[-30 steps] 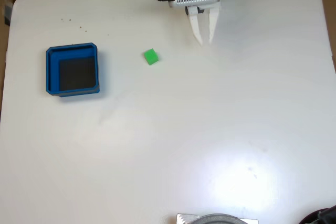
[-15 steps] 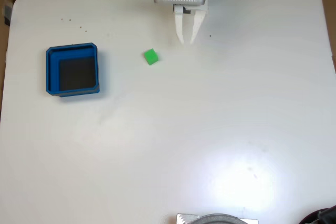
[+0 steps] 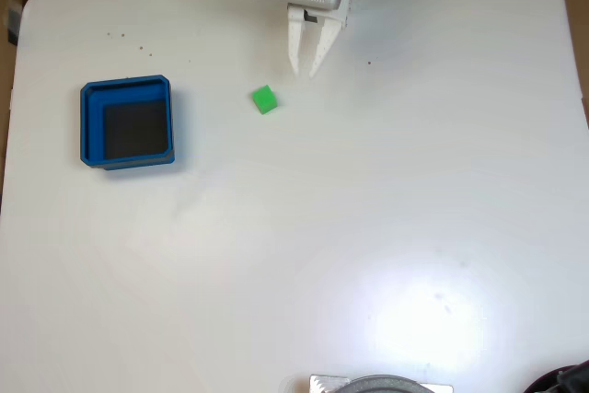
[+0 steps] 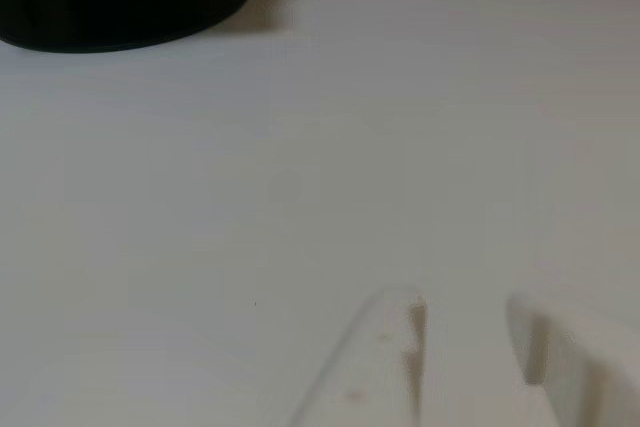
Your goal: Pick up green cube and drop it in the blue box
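Green cube (image 3: 264,99) sits on the white worktop (image 3: 368,209) in the fixed view, just below and left of the end effector (image 3: 305,70), whose fingers stand narrowly parted and empty; the blue box (image 3: 127,122) lies well apart, farther left. In the other view the end effector (image 4: 463,319) shows a slim gap, though the blurred fingertips (image 4: 395,332) make that hard to judge.

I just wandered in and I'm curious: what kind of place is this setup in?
Probably a hobby or lab tabletop for robot practice: a plain white table holding a green cube and a blue box, with a small white gripper above them.
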### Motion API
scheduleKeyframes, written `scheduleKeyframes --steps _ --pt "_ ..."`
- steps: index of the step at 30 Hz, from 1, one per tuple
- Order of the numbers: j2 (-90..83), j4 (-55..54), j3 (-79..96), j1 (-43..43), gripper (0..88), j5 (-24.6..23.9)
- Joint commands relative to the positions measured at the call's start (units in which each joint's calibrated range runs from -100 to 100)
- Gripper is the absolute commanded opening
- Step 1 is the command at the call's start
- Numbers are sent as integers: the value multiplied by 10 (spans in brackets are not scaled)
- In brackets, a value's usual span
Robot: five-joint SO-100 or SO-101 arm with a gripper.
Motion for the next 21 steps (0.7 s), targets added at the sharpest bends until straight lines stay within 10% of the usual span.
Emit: scheduleKeyframes --steps 1,21 --pt "-6 -8 24 5 25 2" --pt "-6 32 26 4 25 2"
